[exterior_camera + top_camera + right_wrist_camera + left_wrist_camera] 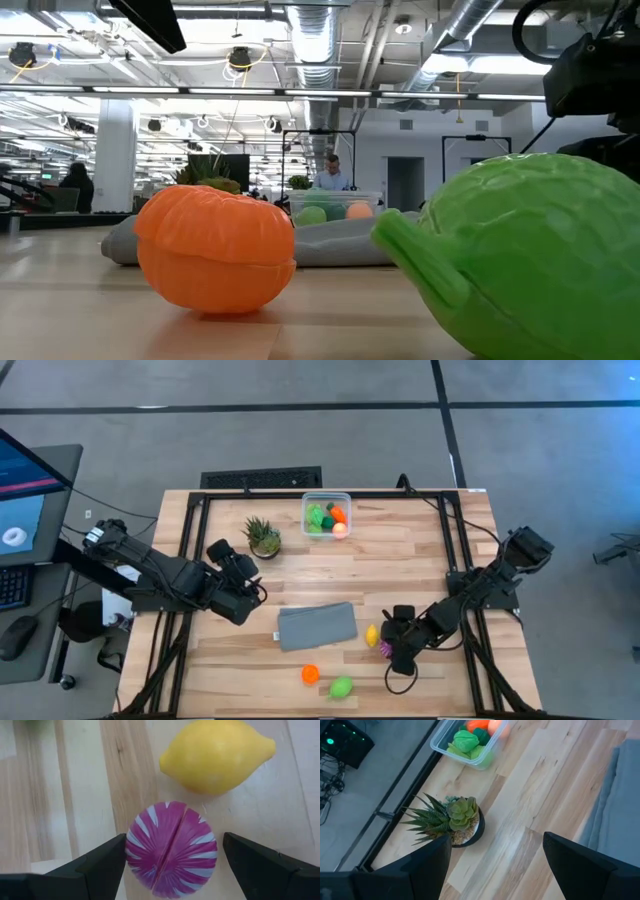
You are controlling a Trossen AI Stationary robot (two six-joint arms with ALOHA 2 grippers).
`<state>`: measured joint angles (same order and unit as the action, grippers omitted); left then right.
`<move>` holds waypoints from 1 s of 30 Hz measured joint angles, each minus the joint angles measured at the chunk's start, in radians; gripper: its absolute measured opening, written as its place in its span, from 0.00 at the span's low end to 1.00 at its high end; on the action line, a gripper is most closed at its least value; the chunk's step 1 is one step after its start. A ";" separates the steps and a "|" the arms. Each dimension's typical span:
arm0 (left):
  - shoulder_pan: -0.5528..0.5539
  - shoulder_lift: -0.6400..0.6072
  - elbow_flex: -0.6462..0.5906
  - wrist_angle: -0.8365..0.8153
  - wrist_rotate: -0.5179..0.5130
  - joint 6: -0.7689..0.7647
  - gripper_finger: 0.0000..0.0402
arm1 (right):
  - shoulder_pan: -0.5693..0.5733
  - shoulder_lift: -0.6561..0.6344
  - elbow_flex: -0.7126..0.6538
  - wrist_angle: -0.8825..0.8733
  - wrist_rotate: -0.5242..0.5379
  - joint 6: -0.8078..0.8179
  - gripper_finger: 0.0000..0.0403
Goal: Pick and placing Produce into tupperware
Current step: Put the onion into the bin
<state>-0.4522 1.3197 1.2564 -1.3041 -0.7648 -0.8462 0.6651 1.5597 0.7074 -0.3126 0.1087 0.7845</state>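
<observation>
The clear tupperware (326, 515) stands at the table's far middle with several green and orange produce pieces inside. A yellow lemon (372, 636), a purple striped piece (385, 648), an orange piece (310, 674) and a green piece (342, 687) lie on the wood near the front. My right gripper (397, 650) hangs open over the purple piece (172, 851), one finger on either side, a gap between the right finger and the piece; at the left finger I cannot tell. My left gripper (238, 575) waits open above the table's left side, near the potted plant (263, 537).
A flat grey cloth (317, 626) lies in the middle of the table between the loose produce and the tub. The potted plant stands left of the tub. The lemon (217, 755) lies just beyond the purple piece.
</observation>
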 joint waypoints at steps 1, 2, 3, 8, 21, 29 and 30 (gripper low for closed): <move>0.000 0.000 0.000 0.000 0.000 -0.002 0.76 | 0.000 0.000 0.000 0.000 0.001 0.000 0.86; 0.000 0.000 0.000 0.000 0.000 -0.003 0.76 | 0.000 0.000 0.000 0.000 0.001 0.000 0.86; 0.000 0.000 0.000 0.000 -0.001 -0.003 0.76 | 0.000 0.000 0.000 0.000 0.001 0.000 0.85; 0.000 0.000 0.000 0.000 -0.007 -0.003 0.76 | 0.000 0.000 0.000 -0.012 0.006 0.004 0.82; 0.000 0.000 0.000 0.000 -0.010 -0.004 0.76 | 0.000 0.000 0.000 -0.028 0.035 0.053 0.75; 0.000 0.000 0.000 0.000 -0.010 -0.004 0.76 | 0.002 0.000 0.000 -0.023 0.079 0.108 0.75; 0.000 0.000 0.000 0.000 -0.010 -0.004 0.76 | 0.003 0.000 0.000 -0.023 0.079 0.113 0.75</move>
<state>-0.4522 1.3197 1.2564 -1.3041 -0.7750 -0.8497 0.6680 1.5597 0.7074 -0.3355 0.1874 0.8980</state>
